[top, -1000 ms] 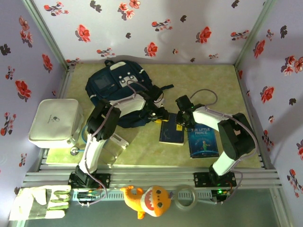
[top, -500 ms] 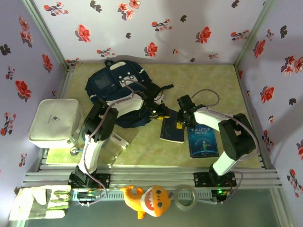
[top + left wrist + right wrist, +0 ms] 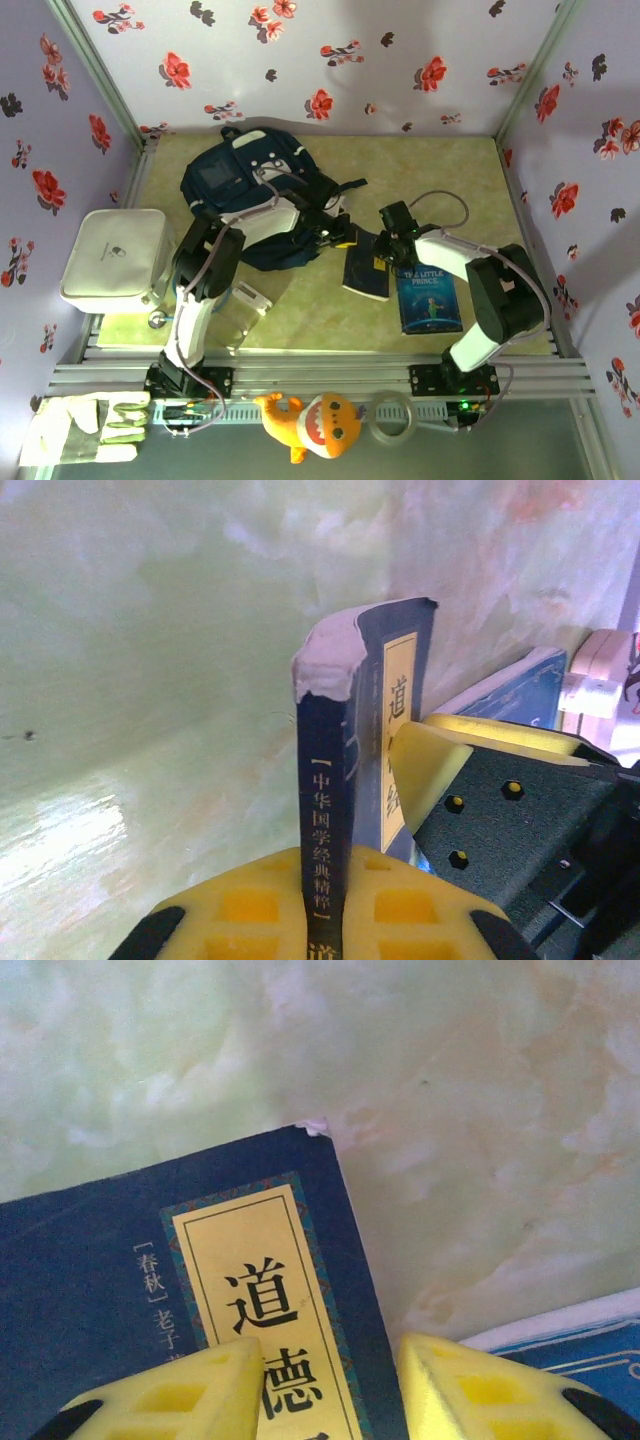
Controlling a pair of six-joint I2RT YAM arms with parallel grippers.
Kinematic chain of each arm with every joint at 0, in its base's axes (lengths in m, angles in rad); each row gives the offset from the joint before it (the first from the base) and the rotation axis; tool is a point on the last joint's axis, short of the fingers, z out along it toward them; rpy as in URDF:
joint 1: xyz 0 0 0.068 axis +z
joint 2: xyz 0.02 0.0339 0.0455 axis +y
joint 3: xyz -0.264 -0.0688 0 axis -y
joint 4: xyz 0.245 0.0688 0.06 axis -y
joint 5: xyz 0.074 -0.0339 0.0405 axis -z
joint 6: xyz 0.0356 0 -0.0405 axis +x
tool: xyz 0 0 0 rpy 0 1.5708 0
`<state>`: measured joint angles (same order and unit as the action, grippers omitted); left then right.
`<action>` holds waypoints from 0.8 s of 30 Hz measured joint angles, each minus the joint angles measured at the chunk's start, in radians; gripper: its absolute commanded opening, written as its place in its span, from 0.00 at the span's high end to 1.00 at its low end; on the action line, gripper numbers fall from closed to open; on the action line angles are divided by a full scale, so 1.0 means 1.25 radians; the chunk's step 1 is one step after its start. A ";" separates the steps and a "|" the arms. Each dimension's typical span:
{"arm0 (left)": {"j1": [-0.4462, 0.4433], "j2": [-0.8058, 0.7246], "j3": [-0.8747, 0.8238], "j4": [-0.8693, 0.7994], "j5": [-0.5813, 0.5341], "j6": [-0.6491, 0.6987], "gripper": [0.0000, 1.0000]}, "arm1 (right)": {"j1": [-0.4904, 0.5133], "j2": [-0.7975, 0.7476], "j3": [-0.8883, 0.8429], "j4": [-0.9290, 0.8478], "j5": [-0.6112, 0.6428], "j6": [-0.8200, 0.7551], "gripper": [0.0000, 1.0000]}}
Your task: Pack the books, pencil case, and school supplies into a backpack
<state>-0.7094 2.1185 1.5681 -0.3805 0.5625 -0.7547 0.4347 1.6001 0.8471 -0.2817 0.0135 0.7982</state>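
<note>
The left claw (image 3: 322, 905) clamps the spine of a navy book (image 3: 335, 730) at the top view's centre, just right of the backpack (image 3: 235, 175). The right claw (image 3: 330, 1390) stands partly open over its cover.

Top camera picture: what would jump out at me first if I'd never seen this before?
Probably the navy book tipped up in the middle of the table, pinched at its spine by the left end effector. Behind it, to the left, lies the big navy backpack. An orange shark toy sits by the near rail.
</note>
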 measured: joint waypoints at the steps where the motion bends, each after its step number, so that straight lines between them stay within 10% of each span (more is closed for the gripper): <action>1: 0.005 -0.009 -0.004 0.004 -0.001 0.000 1.00 | -0.003 -0.005 0.000 0.001 -0.007 -0.005 0.52; 13: 0.194 -0.229 -0.108 0.096 -0.022 -0.039 1.00 | -0.009 -0.122 -0.058 0.190 -0.161 -0.006 0.19; 24: 0.311 -0.395 -0.262 0.263 -0.082 -0.183 1.00 | 0.001 -0.089 -0.084 0.576 -0.316 0.234 0.14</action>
<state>-0.3206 1.6245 1.2404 -0.0517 0.4599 -0.9840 0.4362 1.4887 0.7422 0.4389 -0.3817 1.0904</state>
